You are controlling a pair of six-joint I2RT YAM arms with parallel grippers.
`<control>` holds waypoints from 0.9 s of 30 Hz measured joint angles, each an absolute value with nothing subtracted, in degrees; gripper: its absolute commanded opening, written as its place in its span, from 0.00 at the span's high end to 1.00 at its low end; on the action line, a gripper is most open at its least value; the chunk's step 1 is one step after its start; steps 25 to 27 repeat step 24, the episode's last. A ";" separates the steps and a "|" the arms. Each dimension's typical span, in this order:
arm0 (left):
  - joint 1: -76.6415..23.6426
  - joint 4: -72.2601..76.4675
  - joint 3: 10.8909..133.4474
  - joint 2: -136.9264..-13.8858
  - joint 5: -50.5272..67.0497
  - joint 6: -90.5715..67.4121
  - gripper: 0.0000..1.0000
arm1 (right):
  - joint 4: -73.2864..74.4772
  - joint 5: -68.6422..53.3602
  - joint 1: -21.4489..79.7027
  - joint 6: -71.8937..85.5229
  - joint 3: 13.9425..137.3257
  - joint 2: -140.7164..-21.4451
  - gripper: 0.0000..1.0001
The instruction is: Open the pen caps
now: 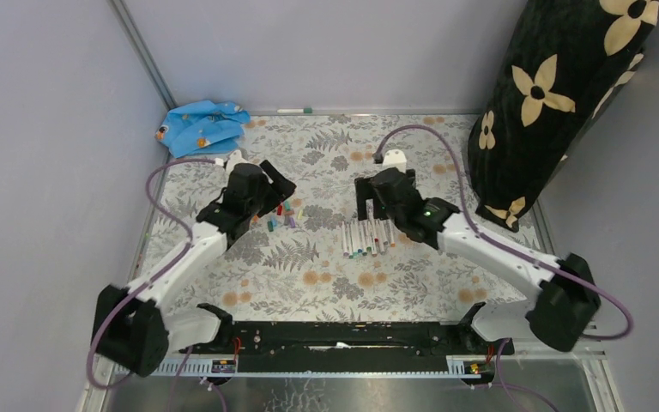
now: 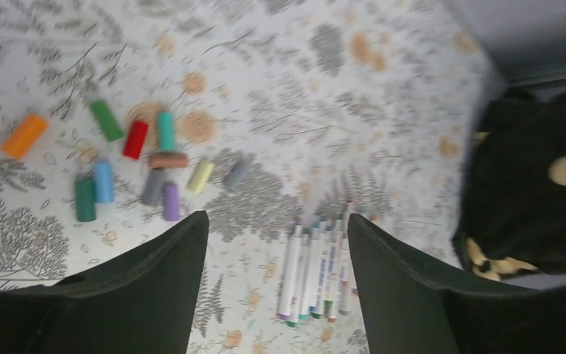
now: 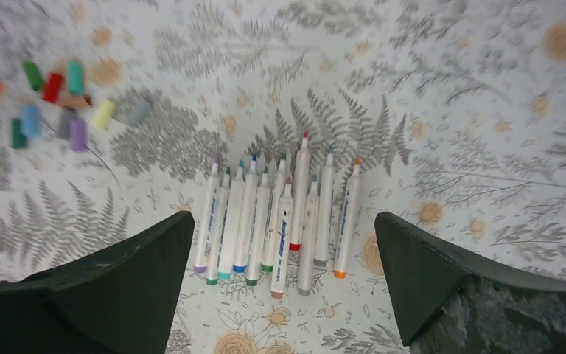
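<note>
1. Left arm: runs from its base at the near left corner up and toward the middle, elbow low, wrist tipped down at the table (image 1: 309, 283).
2. Left gripper (image 1: 276, 194): hangs above the table just beside the caps (image 1: 280, 215), on their far-left side. Not touching them.
3. Left claw state: released. In the wrist view the left gripper (image 2: 276, 217) has both fingers (image 2: 169, 258) wide apart with nothing held between them.
4. Right arm: runs from the near right corner up and left toward the middle, green light on the forearm, wrist tipped down.
5. Right gripper (image 1: 367, 204): over the far ends of the pens (image 1: 367, 239), above them, no contact seen.
6. Right claw state: released, jaws very wide. In the wrist view the right gripper (image 3: 284, 215) straddles the pens' row from above and holds nothing.
7. Pens (image 3: 273, 221): about ten, lying flat side by side in one tight row mid-table, bare coloured tips pointing away from the arm bases. Also seen in the left wrist view (image 2: 313, 273).
8. Caps (image 2: 140, 162): all off, in a loose pile on the table left of the pens, apart from them. Orange, green, red, teal, brown, yellow, grey, blue and purple ones. Blurry in the right wrist view (image 3: 51, 103).
9. Cloth (image 1: 202, 124): blue, crumpled at the far left corner.
10. Cushion (image 1: 558, 94): black with cream flowers, leaning at the far right.
</note>
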State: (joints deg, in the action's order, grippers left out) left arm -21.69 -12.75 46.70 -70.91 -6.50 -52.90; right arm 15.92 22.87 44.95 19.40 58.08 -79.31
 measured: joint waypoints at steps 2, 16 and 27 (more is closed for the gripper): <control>-22.55 -11.62 45.95 -65.71 -7.53 -52.05 0.16 | 15.55 24.69 44.95 19.05 58.08 -74.74 0.00; -24.73 -10.98 39.20 -43.57 -15.79 -46.65 0.01 | 18.33 36.69 44.93 22.37 50.85 -62.15 0.00; -25.12 -13.15 38.09 -38.65 -19.16 -44.75 0.01 | 18.83 38.37 44.93 23.22 49.32 -58.89 0.01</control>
